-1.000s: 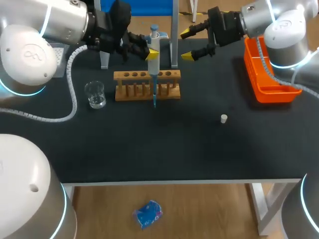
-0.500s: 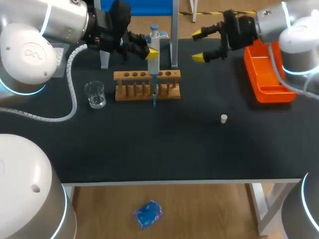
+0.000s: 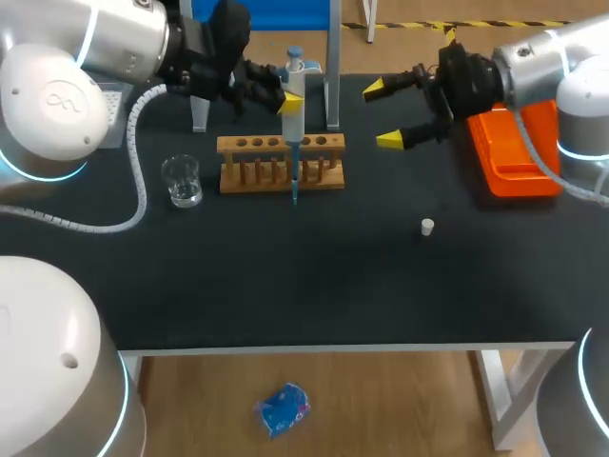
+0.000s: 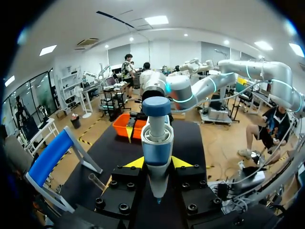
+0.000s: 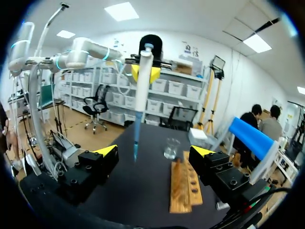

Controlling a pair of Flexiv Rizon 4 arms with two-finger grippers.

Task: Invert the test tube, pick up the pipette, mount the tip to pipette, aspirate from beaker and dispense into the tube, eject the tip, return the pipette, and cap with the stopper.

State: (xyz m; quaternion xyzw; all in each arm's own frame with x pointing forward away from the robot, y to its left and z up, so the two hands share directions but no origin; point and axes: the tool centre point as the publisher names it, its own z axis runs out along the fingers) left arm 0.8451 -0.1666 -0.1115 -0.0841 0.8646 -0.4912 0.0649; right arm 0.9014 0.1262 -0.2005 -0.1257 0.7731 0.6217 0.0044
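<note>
The pipette (image 3: 293,100), pale grey with a blue button on top, stands upright in the grip of the left hand (image 3: 285,103). A thin blue tip (image 3: 296,186) is mounted on it and points down in front of the wooden rack (image 3: 281,162). The clear beaker (image 3: 181,181) stands upright just beside the rack's left end. The small white stopper (image 3: 427,227) sits alone on the bench (image 3: 333,276), well apart to the right of the rack.

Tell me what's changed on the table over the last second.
The right gripper, open throughout, drew away from the pipette toward the orange tray and slightly nearer the robot's side of the table. Nothing was grasped or released. The left gripper stayed shut on the pipette by the wooden rack; the beaker and stopper did not move.
</note>
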